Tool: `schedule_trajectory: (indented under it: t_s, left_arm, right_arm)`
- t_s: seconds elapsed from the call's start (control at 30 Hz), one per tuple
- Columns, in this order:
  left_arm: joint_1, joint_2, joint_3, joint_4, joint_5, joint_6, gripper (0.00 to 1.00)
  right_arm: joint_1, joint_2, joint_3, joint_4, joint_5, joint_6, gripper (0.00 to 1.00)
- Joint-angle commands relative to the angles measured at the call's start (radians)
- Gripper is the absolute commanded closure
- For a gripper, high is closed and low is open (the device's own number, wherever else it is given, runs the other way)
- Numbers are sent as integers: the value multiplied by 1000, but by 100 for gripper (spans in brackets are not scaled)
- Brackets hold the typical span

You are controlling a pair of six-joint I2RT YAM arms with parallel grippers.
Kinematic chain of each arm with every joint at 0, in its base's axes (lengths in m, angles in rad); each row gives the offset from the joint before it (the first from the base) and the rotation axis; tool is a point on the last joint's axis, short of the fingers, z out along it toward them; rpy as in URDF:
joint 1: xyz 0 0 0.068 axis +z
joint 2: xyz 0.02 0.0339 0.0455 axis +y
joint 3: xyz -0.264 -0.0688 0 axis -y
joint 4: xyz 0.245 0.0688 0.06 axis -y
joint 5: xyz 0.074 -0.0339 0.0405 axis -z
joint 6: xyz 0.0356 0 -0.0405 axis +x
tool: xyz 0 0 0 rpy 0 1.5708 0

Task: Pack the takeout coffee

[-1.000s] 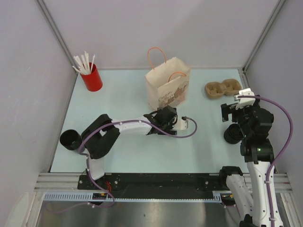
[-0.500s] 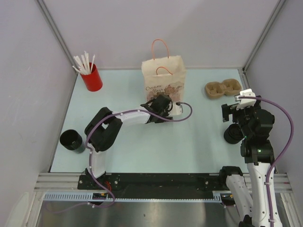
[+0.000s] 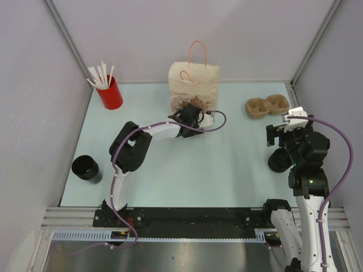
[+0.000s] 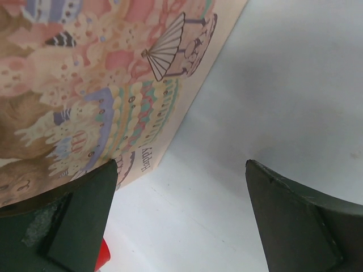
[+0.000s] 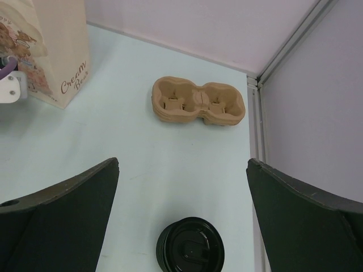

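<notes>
The left end effector (image 4: 181, 165) and right end effector (image 5: 182, 164) are wide open and empty; the paper bag (image 3: 194, 79) looks ready just ahead of the left one, so next it should fetch the takeout coffee (image 3: 85, 167) far behind it.

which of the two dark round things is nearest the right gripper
The squat black piece, right by the right gripper; the smoky-grey takeout coffee stands far off near the table's left edge.
</notes>
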Motion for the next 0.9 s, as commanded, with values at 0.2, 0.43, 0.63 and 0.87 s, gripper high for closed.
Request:
schedule_trajectory:
  t_s: [0.2, 0.43, 0.63, 0.87]
  left_arm:
    - [20, 45, 133, -47, -7, -12, 1]
    - [20, -131, -78, -24, 37, -12, 1]
    - [20, -346, -223, -105, 88, -61, 1]
    - [20, -636, -324, -246, 181, -137, 1]
  right_arm:
    - [-19, -17, 4, 35, -24, 19, 0]
    - [-17, -22, 2, 32, -40, 17, 0]
    - [-11, -30, 2, 30, -46, 16, 0]
    - [-2, -36, 2, 25, -60, 14, 0]
